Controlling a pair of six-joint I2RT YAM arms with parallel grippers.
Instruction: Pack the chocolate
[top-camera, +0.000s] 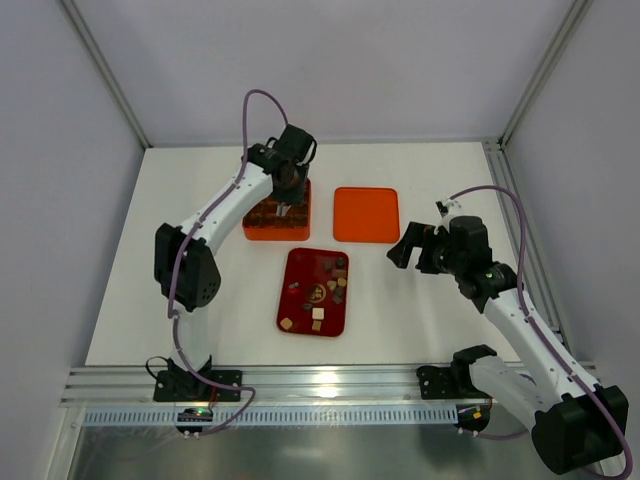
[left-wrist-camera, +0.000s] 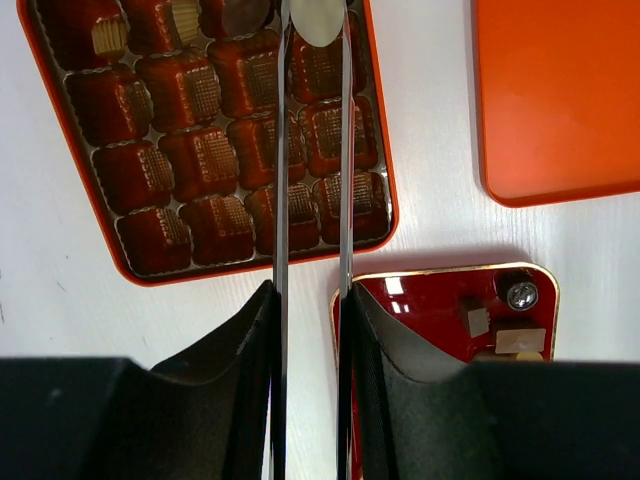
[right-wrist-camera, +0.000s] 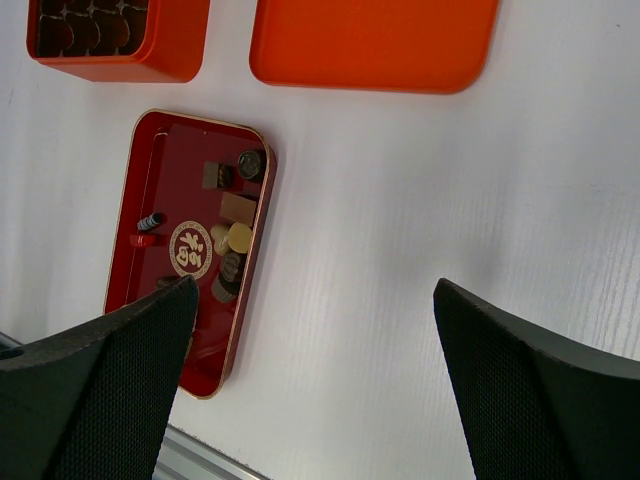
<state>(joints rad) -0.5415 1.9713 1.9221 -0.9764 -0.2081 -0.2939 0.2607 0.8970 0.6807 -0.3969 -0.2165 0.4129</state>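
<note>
- The orange grid box (left-wrist-camera: 205, 160) is barely started. I see a few filled cells along its far edge, and the other cells in view are empty.
- The dark red tray (top-camera: 300, 262) holds several loose chocolates (top-camera: 318, 313) left to move.
- My right gripper (right-wrist-camera: 315, 295) hangs spread wide beside the tray, holding nothing.
- My left gripper (top-camera: 288, 208) pinches a round cream chocolate (left-wrist-camera: 320, 22) over a far-row cell.

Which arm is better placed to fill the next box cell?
Left: the left gripper holds a cream round chocolate over the orange box; the right gripper hangs open beside the red tray.
</note>
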